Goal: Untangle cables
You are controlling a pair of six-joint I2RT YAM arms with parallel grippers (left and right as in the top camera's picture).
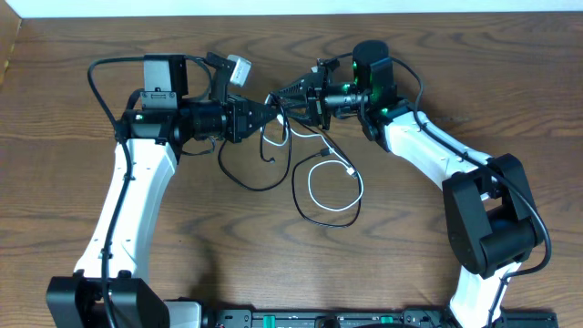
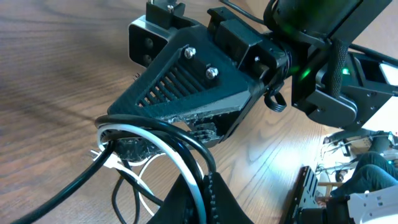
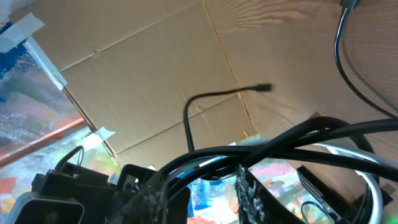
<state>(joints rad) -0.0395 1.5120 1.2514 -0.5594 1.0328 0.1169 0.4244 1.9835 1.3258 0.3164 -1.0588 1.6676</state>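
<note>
The cables lie tangled mid-table: a white cable forms a small loop inside a larger black cable loop, and strands rise to both grippers. My left gripper is shut on the white cable and a black cable, which run into its closed tips. My right gripper faces it tip to tip, almost touching. Its fingers stand apart, and black cables cross between them near the tips. One loose black plug end sticks out.
The right arm's gripper body fills the space right in front of my left fingers. A black cable loop hangs below the left wrist. A black rail runs along the table's front edge.
</note>
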